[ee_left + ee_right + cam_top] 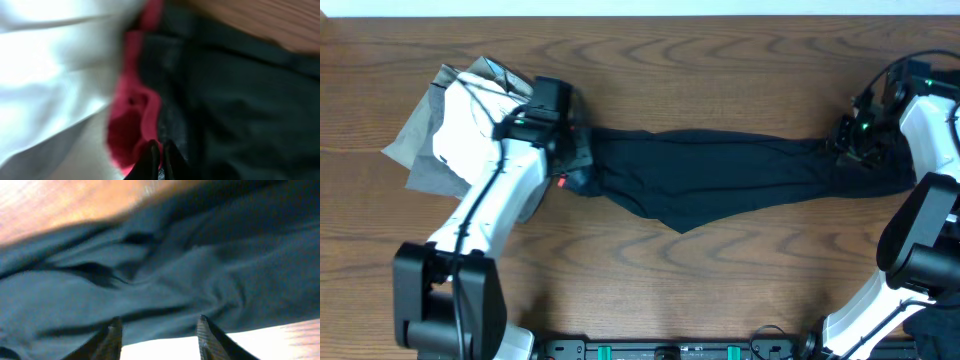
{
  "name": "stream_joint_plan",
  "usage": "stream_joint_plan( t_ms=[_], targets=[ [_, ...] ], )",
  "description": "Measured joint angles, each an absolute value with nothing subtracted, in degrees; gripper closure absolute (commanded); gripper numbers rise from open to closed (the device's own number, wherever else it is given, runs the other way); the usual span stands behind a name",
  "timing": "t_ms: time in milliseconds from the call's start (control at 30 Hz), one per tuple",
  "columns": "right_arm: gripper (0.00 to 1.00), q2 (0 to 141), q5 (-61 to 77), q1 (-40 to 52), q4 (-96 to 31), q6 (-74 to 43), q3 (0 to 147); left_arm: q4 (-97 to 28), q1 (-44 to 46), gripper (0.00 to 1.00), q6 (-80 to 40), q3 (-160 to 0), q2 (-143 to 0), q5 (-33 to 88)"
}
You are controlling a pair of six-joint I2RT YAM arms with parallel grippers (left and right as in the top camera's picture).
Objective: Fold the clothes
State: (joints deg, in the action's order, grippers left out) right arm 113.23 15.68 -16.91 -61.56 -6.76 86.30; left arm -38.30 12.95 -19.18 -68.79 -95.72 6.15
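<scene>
Wooden surface (720, 290) is crossed from left to right by the black leggings (720, 175). Their long axis is laid sideways, with the coral-edged waistband (130, 120) at the left claw (160, 150) and the leg ends under the right claw (158, 322). The left fingertips are seen together, seemingly pinched on the waistband; the right is held apart over the cloth. Soft, light, limp handling is expected; band and hems are best gripped.

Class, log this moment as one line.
left claw: shut on leggings waistband | right claw: open over leg end | leggings: stretched across table
</scene>
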Motion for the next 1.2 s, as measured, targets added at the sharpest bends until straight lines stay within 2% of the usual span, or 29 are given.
stream_joint_plan(
  t_ms=[233, 533, 633, 667, 700, 800, 933, 1200],
  targets=[
    [0.69, 113.23, 15.64, -16.91, -51.88, -8.54, 77.06, -39.35, 16.03, 0.94, -15.75, -68.69, -101.93, 4.19],
    [0.87, 112.42, 14.48, -16.95, -40.62, -10.61, 70.17, -48.21, 10.44, 0.94, -16.47, -68.01, -101.38, -6.15],
    [0.90, 111.46, 13.43, -17.02, -37.82, -12.36, 68.27, -48.66, 8.21, 0.83, -16.47, -67.94, -98.43, -6.66],
    [0.90, 111.07, 13.26, -17.02, -36.60, -12.84, 67.42, -48.66, 7.90, 0.83, -16.51, -67.94, -97.25, -6.55],
    [0.90, 110.72, 13.21, -17.12, -35.59, -13.21, 66.74, -48.56, 7.77, 0.77, -16.45, -67.94, -95.50, -6.11],
    [0.90, 109.86, 13.52, -17.47, -32.88, -13.93, 64.99, -47.51, 8.16, 0.74, -16.38, -67.94, -91.11, -3.46],
    [0.90, 109.43, 13.63, -17.56, -31.88, -14.48, 64.18, -45.01, 10.00, 0.75, -16.45, -67.94, -88.36, -0.25],
    [0.91, 109.43, 14.20, -19.20, -32.14, -16.36, 64.14, -38.85, 13.61, 0.89, -14.55, -65.89, -96.53, 1.58]
  ],
)
